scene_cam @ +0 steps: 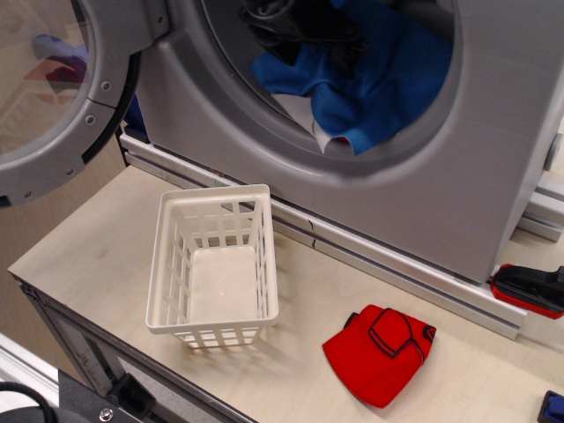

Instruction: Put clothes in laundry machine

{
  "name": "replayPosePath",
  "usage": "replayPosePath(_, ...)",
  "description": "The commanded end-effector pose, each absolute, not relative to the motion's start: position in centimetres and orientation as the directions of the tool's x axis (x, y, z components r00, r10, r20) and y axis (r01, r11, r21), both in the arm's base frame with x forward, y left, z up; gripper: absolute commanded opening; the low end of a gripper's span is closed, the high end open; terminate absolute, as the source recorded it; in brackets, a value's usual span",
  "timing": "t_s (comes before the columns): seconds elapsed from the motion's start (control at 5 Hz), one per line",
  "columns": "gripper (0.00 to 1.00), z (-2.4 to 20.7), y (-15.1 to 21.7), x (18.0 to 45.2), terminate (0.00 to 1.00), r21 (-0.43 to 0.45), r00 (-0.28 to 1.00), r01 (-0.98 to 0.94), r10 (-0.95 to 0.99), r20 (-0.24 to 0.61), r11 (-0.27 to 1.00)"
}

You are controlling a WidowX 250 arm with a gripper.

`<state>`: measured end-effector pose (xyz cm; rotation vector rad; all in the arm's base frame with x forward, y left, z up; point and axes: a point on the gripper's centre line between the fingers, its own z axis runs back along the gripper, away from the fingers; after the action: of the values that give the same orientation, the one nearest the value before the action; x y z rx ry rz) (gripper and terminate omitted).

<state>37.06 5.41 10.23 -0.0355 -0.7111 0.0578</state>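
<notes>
The clothes are a bright blue cloth (370, 84) with a white-grey cloth (322, 132) under it. They lie spread on the lower lip of the drum mouth of the grey laundry machine (423, 203). Its round glass door (62, 97) stands open at the left. My gripper (304, 31) is a dark shape inside the drum, right above the blue cloth at the top of the view. Its fingers are dark against the dark drum, so I cannot tell whether they still hold the cloth.
A white slatted basket (167, 264) stands empty on the wooden counter (88, 247) below the drum. A red black-trimmed garment (381, 351) lies at the front right. A red and black object (529, 289) sits at the right edge.
</notes>
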Motion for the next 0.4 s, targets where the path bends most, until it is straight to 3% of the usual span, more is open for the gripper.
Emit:
replayPosePath(0.0,1.00,13.7,6.6,32.5,0.00,-0.033,0.739,-0.019,0.036,0.673,0.999)
replayPosePath(0.2,1.00,13.6,6.4,30.9,0.00,-0.006,0.790,0.021,-0.013,0.613,1.000)
